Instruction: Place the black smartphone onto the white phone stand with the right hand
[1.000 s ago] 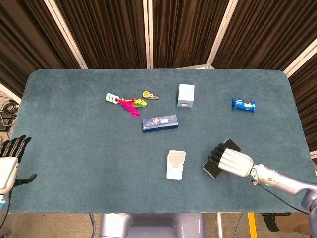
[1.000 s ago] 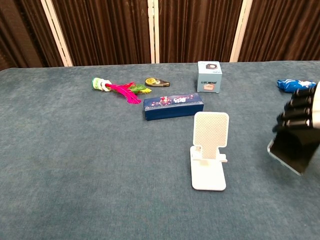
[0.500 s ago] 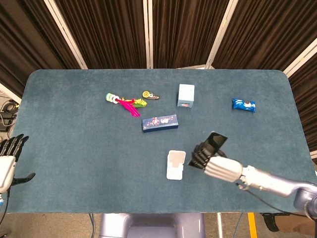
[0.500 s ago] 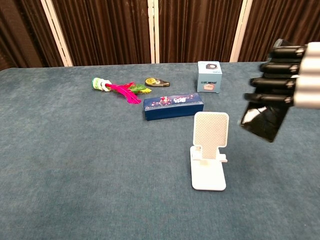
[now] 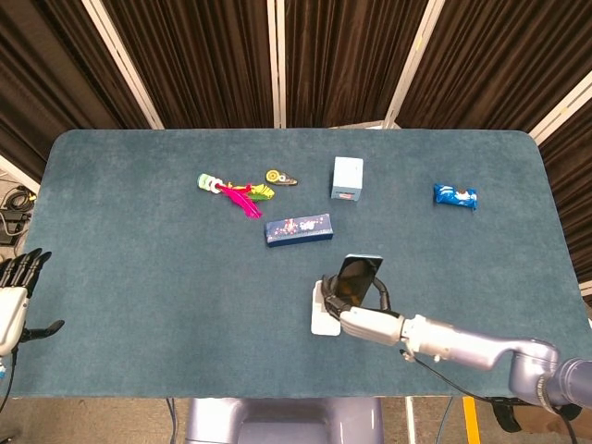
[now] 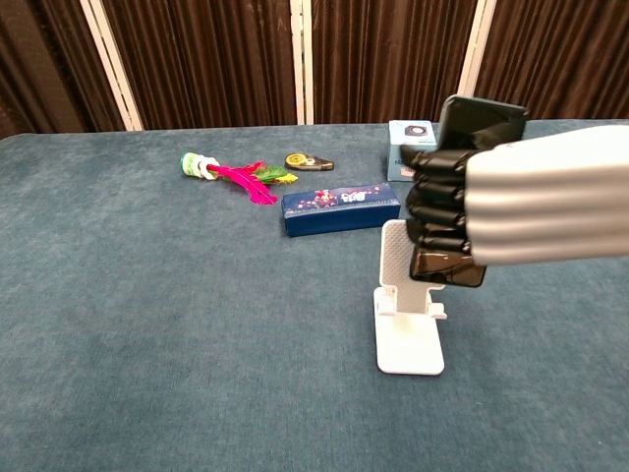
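1. The black smartphone (image 6: 476,120) is off the table (image 5: 139,277), gripped in my right hand (image 6: 491,211), raised directly over the white phone stand (image 6: 408,324).
2. My right fingers (image 6: 437,192) wrap across the phone's face.
3. My left hand (image 5: 17,287) sits at the table's left edge, fingers spread, grasping nothing.

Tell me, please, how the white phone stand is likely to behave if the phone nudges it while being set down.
The white phone stand looks like thin plastic, so it is probably light and may slide on the table's cloth. Its tall backrest above a small flat base suggests it could tip backward if pushed high up. The right hand grips the black smartphone just above it, so a gentle descent seems wise.
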{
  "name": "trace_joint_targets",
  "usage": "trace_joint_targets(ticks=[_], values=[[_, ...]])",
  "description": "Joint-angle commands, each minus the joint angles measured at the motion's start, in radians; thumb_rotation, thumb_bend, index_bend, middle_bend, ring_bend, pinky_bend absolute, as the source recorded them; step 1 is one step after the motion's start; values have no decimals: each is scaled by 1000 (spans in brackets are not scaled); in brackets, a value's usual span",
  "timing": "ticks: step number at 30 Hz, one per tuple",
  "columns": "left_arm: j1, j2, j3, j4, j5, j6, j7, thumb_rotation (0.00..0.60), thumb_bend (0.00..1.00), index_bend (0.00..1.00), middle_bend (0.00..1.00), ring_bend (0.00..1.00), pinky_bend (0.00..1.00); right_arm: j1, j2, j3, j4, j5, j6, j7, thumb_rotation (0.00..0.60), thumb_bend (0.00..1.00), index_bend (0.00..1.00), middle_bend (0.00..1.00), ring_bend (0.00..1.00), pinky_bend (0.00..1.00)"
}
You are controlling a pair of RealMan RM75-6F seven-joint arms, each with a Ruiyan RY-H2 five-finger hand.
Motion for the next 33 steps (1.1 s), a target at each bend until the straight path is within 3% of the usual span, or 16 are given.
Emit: trace_joint_targets(ticks=[1, 15, 33], values=[[-4, -1, -2, 4, -9, -8, 0, 600, 0, 0, 0, 0, 0, 22, 3, 33, -64, 14, -88, -58, 600, 411, 576, 571, 398, 268], [-8, 5, -5, 12, -17, -14, -19, 600, 0, 0, 0, 0, 0, 19, -24, 91, -106, 72, -219, -117, 600, 411, 577, 571, 389, 252], [-12, 5, -5, 18, -23, -22, -25, 600, 0, 0, 0, 0, 0, -6, -59, 109, -113, 117, -294, -162, 600, 411, 573, 570, 386, 260]])
